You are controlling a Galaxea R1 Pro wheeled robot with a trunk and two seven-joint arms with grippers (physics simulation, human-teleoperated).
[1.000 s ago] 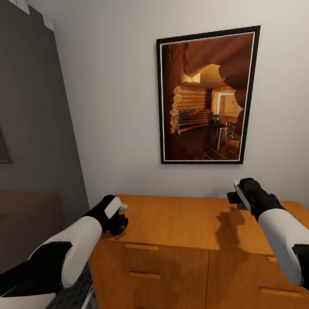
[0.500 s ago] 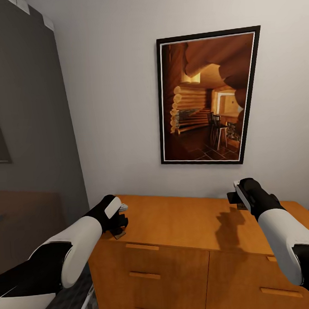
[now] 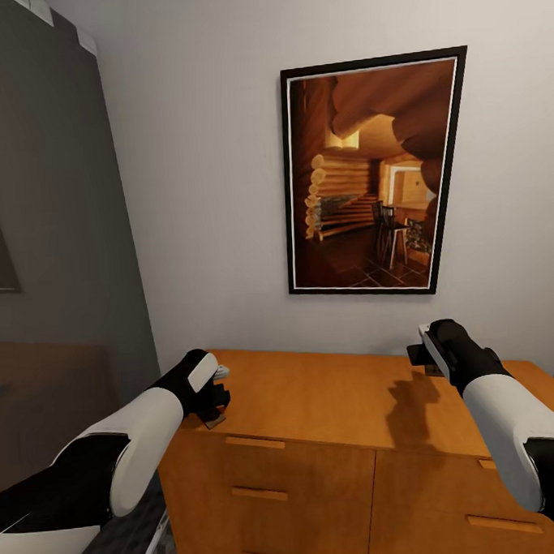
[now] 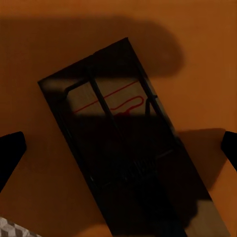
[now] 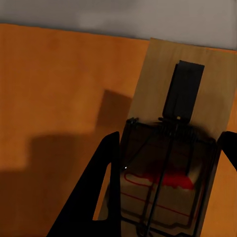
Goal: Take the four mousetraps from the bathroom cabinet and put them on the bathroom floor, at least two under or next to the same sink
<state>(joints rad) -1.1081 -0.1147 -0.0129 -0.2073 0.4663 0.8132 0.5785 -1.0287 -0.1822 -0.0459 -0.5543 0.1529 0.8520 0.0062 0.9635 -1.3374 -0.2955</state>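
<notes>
L gripper [image 3: 220, 391]: hovered over cabinet [image 3: 332, 400] top, near its L front corner. Head view hid the fingers behind the wrist. L wrist view: two dark fingertips [image 4: 10, 155] at opposite frame edges, set wide apart, nothing between them but air. A mousetrap [image 4: 123, 148] lay flat on the wood below, skewed, mostly in shadow; near end cut off by the frame.

Framed log-cabin picture [image 3: 375, 173] on pale wall above cabinet; grey wall to the L.

R gripper [image 3: 419, 356]: over cabinet's rear R part, close to wall; fingers hard to read in head view. R wrist view: second mousetrap [image 5: 173, 148] flat on top, by the back edge, red mark on board. One dark finger [image 5: 94, 197] beside it, the other at frame edge; spread, prob. not touching the board.

Patterned bathroom floor [image 3: 157, 551] glimpsed lower L.
</notes>
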